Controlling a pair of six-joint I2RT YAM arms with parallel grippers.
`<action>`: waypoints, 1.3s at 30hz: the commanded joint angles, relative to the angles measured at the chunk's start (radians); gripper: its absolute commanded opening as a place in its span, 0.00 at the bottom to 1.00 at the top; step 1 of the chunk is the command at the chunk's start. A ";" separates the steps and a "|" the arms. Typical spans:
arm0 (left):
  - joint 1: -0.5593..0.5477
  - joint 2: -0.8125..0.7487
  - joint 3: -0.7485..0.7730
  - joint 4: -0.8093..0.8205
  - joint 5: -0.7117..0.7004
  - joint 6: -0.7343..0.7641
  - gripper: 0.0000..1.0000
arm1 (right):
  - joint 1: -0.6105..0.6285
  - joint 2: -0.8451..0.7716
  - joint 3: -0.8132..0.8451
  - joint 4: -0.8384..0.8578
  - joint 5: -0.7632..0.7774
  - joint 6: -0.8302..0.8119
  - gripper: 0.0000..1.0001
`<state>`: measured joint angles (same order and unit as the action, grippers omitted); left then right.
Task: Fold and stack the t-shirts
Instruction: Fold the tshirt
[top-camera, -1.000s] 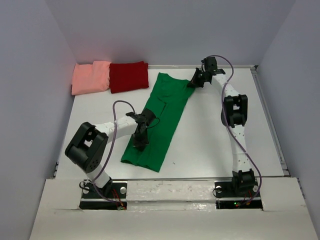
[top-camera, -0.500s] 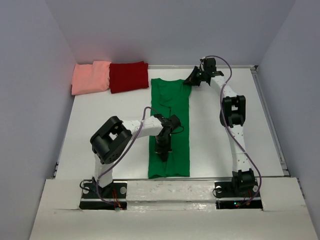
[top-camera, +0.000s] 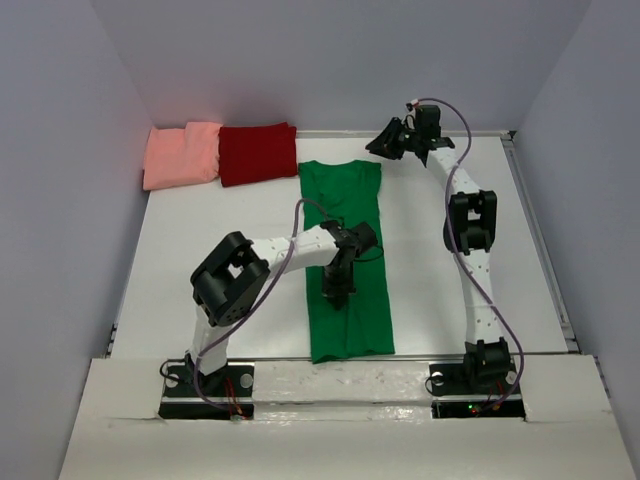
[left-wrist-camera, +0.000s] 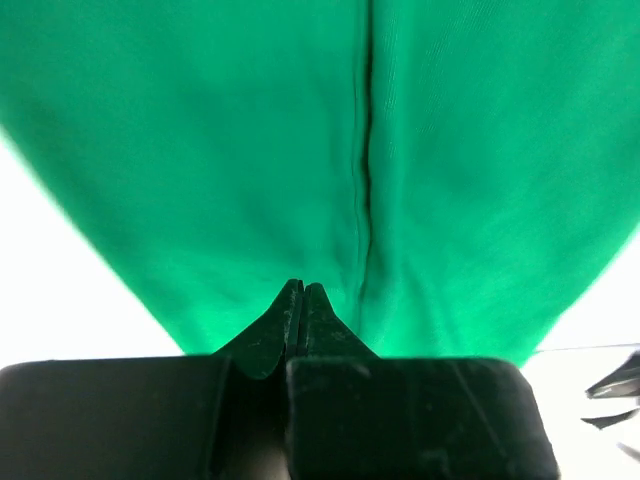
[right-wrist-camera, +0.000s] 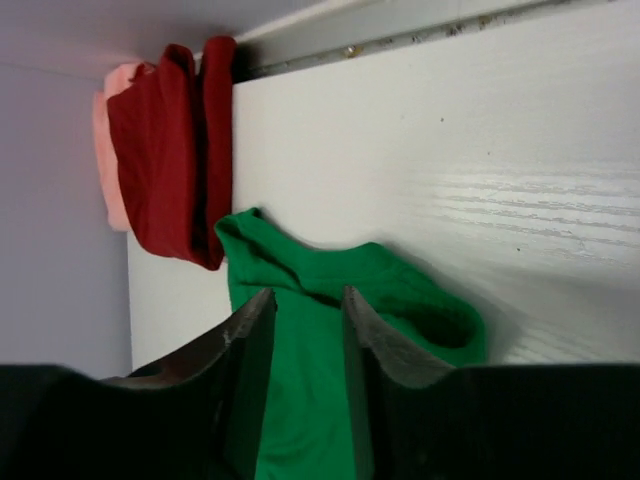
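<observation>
The green t-shirt (top-camera: 345, 190) (left-wrist-camera: 250, 130) (right-wrist-camera: 400, 290) lies as a long narrow strip running from the far middle of the table to its near edge. My left gripper (top-camera: 335, 292) (left-wrist-camera: 302, 287) is shut, its tips down on the strip's middle beside a lengthwise fold; no cloth shows between them. My right gripper (top-camera: 383, 143) (right-wrist-camera: 307, 292) hovers open just past the shirt's far right corner, holding nothing. The dark red t-shirt (top-camera: 258, 153) (right-wrist-camera: 160, 150) and the salmon-pink one (top-camera: 182, 155) (right-wrist-camera: 108, 150) lie folded side by side at the far left.
The white table (top-camera: 200, 230) is closed in by grey walls on three sides. A metal rail (right-wrist-camera: 400, 35) runs along its far edge. The red shirt's corner nearly touches the green shirt's far left corner.
The green shirt swung from diagonal to straight as the left gripper slid its near part to the right. The right gripper opened, let go of the far corner and drew back.
</observation>
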<state>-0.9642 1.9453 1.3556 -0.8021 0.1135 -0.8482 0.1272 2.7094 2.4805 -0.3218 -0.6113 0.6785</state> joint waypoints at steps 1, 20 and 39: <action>0.080 -0.112 0.173 -0.126 -0.218 0.012 0.00 | -0.058 -0.224 0.020 0.095 -0.080 -0.014 0.41; 0.283 -0.612 -0.406 0.058 0.009 -0.017 0.41 | -0.081 -1.325 -1.412 -0.385 -0.108 -0.207 0.83; 0.001 -0.526 -0.564 0.247 0.106 -0.199 0.43 | 0.110 -1.675 -1.894 -0.568 -0.067 -0.127 0.83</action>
<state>-0.9424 1.4040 0.8104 -0.5919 0.1867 -1.0115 0.1543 1.1072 0.6453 -0.8410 -0.7174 0.4965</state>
